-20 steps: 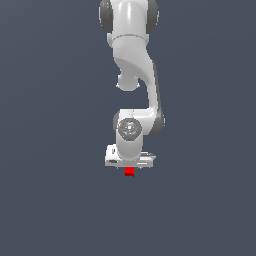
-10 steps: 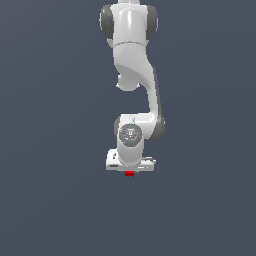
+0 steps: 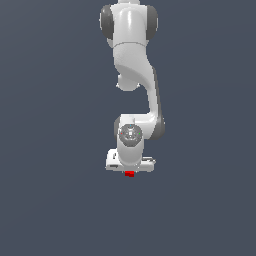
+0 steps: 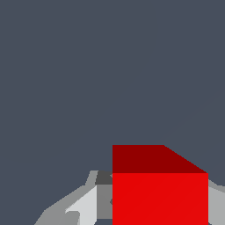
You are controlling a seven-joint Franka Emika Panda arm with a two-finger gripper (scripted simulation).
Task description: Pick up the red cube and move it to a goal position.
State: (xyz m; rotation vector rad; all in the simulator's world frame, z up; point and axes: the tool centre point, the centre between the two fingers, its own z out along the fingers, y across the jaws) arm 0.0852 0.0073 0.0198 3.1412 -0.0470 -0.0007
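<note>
The red cube (image 3: 129, 174) shows as a small red sliver just under the white hand in the exterior view. My gripper (image 3: 129, 171) sits straight over it, and the hand hides most of it. In the wrist view the red cube (image 4: 160, 193) fills the space between my fingers. One grey finger (image 4: 83, 206) lies against one of its sides and the other finger (image 4: 216, 204) against the opposite side, with no gap showing. The gripper (image 4: 160, 211) is shut on the cube. No goal marker shows in either view.
The white arm (image 3: 132, 60) rises from the hand to the top of the exterior view. A plain dark grey floor (image 3: 50, 200) lies all around, with nothing else on it.
The hand has come down a little over the cube, more slowly in the last half second. Less of the cube shows below the hand now.
</note>
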